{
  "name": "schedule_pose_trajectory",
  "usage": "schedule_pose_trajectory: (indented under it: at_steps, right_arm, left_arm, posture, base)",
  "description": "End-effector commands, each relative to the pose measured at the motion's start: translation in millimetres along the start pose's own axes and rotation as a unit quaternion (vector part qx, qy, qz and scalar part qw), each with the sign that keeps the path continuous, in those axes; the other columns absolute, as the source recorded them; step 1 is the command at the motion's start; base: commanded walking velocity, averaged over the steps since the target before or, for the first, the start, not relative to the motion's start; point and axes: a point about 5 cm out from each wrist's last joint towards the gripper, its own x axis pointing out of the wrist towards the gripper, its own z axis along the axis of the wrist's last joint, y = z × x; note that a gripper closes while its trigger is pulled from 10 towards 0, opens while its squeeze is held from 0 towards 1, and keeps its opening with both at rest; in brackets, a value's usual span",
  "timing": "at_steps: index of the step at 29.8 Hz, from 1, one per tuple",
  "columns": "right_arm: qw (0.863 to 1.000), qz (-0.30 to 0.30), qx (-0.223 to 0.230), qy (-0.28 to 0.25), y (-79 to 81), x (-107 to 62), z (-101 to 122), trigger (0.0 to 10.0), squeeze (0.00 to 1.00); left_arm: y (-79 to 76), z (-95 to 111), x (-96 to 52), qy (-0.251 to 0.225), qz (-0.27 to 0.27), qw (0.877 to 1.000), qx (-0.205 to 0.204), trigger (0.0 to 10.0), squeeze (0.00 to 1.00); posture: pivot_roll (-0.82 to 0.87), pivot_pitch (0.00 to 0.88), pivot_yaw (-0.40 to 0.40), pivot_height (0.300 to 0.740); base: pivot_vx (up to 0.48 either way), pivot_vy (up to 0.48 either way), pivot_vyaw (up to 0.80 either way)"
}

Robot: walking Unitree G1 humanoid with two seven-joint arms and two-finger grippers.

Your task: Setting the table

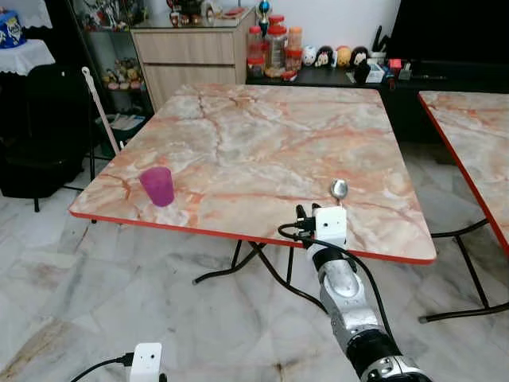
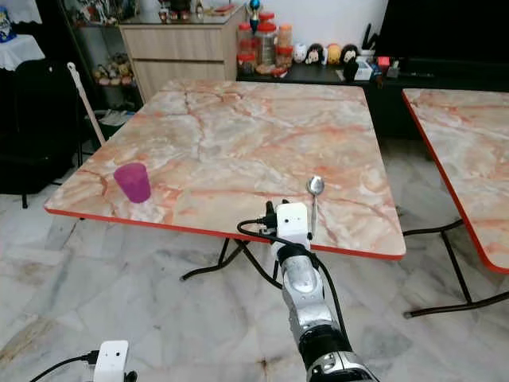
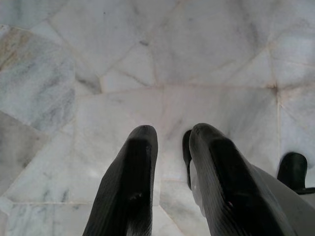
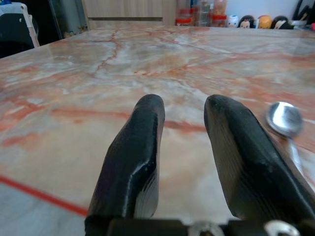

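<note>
A Unitree G1 humanoid is standing at the near edge of a marble-patterned tabletop (image 1: 262,135) while setting the table. At the left, its left tool (image 3: 170,142) is hanging idle over the pale stone floor (image 3: 147,59), its two black fingers parted with nothing between them. On the tabletop's near left corner, a purple cup (image 1: 157,185) is standing upright, just inside the red edge. Further right, a metal spoon (image 1: 339,191) is lying flat near the same edge, well apart from the cup, its bowl pointing away from the robot. The right tool (image 4: 184,123) is hovering just over the near edge, immediately left of the spoon, its fingers spread and holding nothing; the spoon's bowl is showing just beside the outer finger. At far right, a second table (image 1: 469,135) of the same pattern is standing bare. Judging from the layout, the job is looking only partly done: a cup and a spoon are placed, while no plate or other cutlery is showing, and the two items are sitting far apart.
</note>
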Motion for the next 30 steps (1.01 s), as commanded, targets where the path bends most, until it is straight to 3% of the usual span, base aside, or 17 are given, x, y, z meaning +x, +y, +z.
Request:
schedule_pose_trajectory:
  at_steps: [1,6,11,21,30]
  right_arm:
    - [1.0,-0.005,0.016,-0.015,-0.1,1.5,6.2,10.0,0.0]
    - [0.999,-0.009,0.032,-0.01,-0.9,1.4,4.8,10.0,0.0]
    - [1.0,-0.005,0.01,-0.018,-2.4,1.0,6.8,10.0,0.0]
    - [1.0,-0.015,0.014,-0.023,-3.5,-0.6,7.3,10.0,0.0]
    - [0.997,-0.062,-0.026,-0.023,-20.2,-26.0,0.3,10.0,0.0]
  left_arm:
    - [5.5,2.6,0.8,0.001,0.007,1.0,0.0,10.0,0.0]
    - [6.3,0.3,0.1,0.002,0.008,1.0,-0.001,10.0,0.0]
    - [5.6,-2.4,-0.5,0.006,0.009,1.0,-0.002,10.0,0.0]
    - [5.5,-1.3,-0.3,0.004,0.009,1.0,-0.005,10.0,0.0]
    - [6.2,-3.2,-1.1,0.003,0.004,1.0,-0.004,10.0,0.0]
  posture:
    - [0.03,0.0,0.035,0.74]
    - [0.03,0.0,0.036,0.74]
    - [0.03,0.0,0.035,0.74]
    - [0.03,0.0,0.033,0.74]
    - [0.02,0.0,0.03,0.74]
  base:
    - [0.337,0.0,0.0]
    - [0.337,0.0,0.0]
    - [0.339,0.0,0.0]
    - [0.346,0.0,0.0]
    - [0.0,0.0,0.0]
